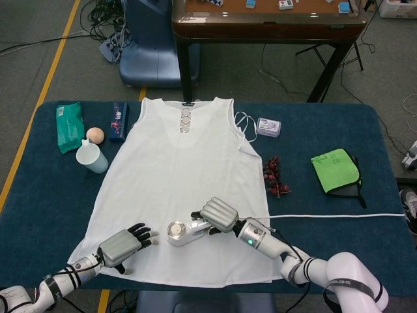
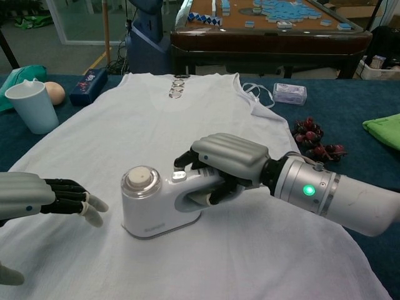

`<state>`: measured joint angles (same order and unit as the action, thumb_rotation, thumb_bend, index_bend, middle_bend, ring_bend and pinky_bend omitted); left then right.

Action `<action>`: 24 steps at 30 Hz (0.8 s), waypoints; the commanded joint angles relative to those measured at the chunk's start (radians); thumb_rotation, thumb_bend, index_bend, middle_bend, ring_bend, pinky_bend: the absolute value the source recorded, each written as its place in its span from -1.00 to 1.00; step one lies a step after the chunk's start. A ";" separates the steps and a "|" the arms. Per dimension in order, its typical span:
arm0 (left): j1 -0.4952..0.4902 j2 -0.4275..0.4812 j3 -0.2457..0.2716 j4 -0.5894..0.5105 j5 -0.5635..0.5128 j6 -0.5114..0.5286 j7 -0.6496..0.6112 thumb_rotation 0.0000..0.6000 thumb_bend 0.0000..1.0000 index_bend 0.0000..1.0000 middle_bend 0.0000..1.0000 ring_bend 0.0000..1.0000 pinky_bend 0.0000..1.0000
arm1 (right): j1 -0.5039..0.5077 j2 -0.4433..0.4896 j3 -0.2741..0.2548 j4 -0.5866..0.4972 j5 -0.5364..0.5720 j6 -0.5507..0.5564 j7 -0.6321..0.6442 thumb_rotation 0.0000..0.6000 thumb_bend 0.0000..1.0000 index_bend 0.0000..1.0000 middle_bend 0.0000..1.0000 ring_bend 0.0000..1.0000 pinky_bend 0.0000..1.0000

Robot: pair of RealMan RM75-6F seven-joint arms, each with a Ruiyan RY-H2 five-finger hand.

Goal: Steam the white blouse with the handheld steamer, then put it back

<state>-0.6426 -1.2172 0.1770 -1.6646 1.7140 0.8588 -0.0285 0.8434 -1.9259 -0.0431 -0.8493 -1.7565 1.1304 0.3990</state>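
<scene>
The white blouse (image 1: 176, 169) (image 2: 156, 125) lies flat on the blue table, neckline at the far side. My right hand (image 1: 218, 215) (image 2: 228, 164) grips the handle of the white handheld steamer (image 1: 181, 232) (image 2: 153, 203), which sits face down on the blouse's lower part, near the hem. My left hand (image 1: 125, 242) (image 2: 44, 197) rests open on the lower left corner of the blouse, fingers pointing toward the steamer and a short gap away from it. The steamer's white cord (image 1: 339, 214) trails right across the table.
At the table's left stand a white cup (image 1: 91, 156) (image 2: 30, 106), an egg-like ball (image 1: 95, 135), a green packet (image 1: 68, 125) and a dark blue box (image 1: 117, 120). On the right lie a small packet (image 1: 268, 127), dark grapes (image 1: 273, 177) (image 2: 315, 139) and a green cloth (image 1: 335, 169).
</scene>
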 commanded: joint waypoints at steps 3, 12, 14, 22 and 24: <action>0.000 0.002 0.002 -0.005 -0.001 0.005 0.006 1.00 -0.74 -0.70 -0.84 -0.88 -1.00 | -0.006 0.023 -0.016 -0.029 -0.011 0.016 -0.017 1.00 0.36 0.58 0.79 0.83 0.62; -0.003 0.009 0.006 -0.023 -0.004 0.006 0.026 1.00 -0.74 -0.70 -0.84 -0.88 -1.00 | -0.027 0.066 -0.014 -0.030 0.012 0.027 -0.032 1.00 0.36 0.58 0.79 0.83 0.62; -0.004 0.009 0.007 -0.025 -0.007 0.003 0.030 1.00 -0.74 -0.70 -0.84 -0.88 -1.00 | -0.035 0.074 -0.015 -0.022 0.018 0.027 -0.036 1.00 0.36 0.58 0.79 0.83 0.62; -0.006 0.009 0.008 -0.031 -0.013 0.001 0.038 1.00 -0.74 -0.70 -0.84 -0.88 -1.00 | -0.061 0.100 -0.013 0.013 0.036 0.044 -0.046 1.00 0.36 0.58 0.79 0.83 0.62; -0.006 0.009 0.009 -0.033 -0.012 0.003 0.040 1.00 -0.74 -0.70 -0.84 -0.88 -1.00 | -0.067 0.101 -0.010 0.024 0.042 0.047 -0.045 1.00 0.36 0.58 0.79 0.83 0.62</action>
<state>-0.6487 -1.2079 0.1857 -1.6972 1.7017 0.8614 0.0116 0.7787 -1.8256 -0.0547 -0.8279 -1.7166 1.1760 0.3541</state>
